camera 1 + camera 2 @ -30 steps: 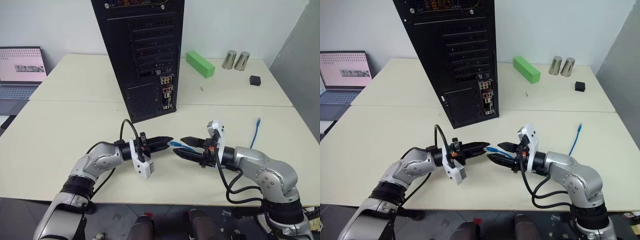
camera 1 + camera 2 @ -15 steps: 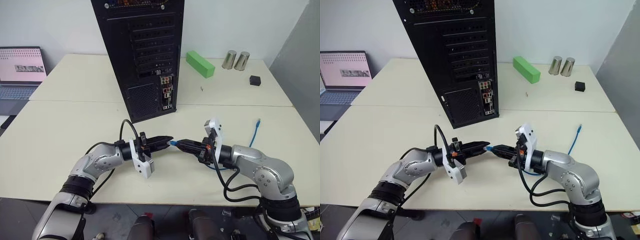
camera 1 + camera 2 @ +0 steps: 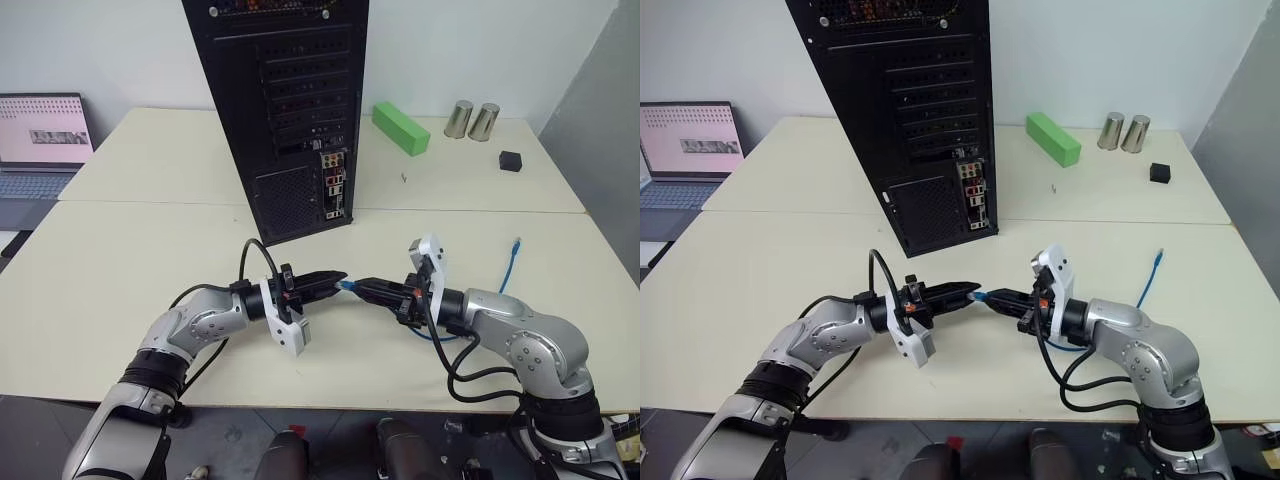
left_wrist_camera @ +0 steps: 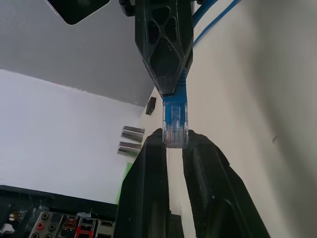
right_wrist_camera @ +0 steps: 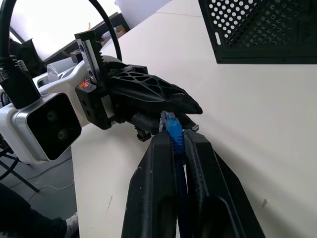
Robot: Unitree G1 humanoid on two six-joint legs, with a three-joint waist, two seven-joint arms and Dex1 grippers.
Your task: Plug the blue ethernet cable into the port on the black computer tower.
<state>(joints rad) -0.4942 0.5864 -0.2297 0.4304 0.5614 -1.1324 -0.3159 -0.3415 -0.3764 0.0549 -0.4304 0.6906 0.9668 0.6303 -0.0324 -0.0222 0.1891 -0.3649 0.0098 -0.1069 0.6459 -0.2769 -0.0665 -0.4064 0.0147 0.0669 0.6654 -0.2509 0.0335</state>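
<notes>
The left tool (image 3: 336, 280) and the right tool (image 3: 365, 288) meet tip to tip well above the tabletop (image 3: 130, 260), each pointing at the other. Between them is one end of the blue cable (image 3: 344, 286). The left tool is closed narrow on the clear plug (image 4: 175, 126) at that end; in the left wrist view the plug sits pinched between its two black fingers (image 4: 148, 178). The right tool is also closed narrow, gripping the blue cable right behind the plug, with the cord running back between its fingers (image 5: 158, 198) in the right wrist view. So both tools hold the same end of the cable, the left on the plug and the right on the cord just beside it.

From the right tool the cable dips in a short loop under the right wrist and runs away across the tabletop to the far right of that tool, where its other end (image 3: 516, 243) lies flat and well apart from both tools.

The black computer case (image 3: 280, 110) stands upright beyond the tools, slightly toward the left tool's side, its back panel facing them. The narrow strip of sockets (image 3: 333, 185) runs down the lower right of that panel, beside the vent grille (image 3: 285, 200). The plug is well apart from the strip.

Beyond the right tool, on the far tabletop, lie a green block (image 3: 400, 128), two metal cups (image 3: 471, 120) and a small black cube (image 3: 510, 161). A laptop (image 3: 42, 140) sits far off to the left tool's side.
</notes>
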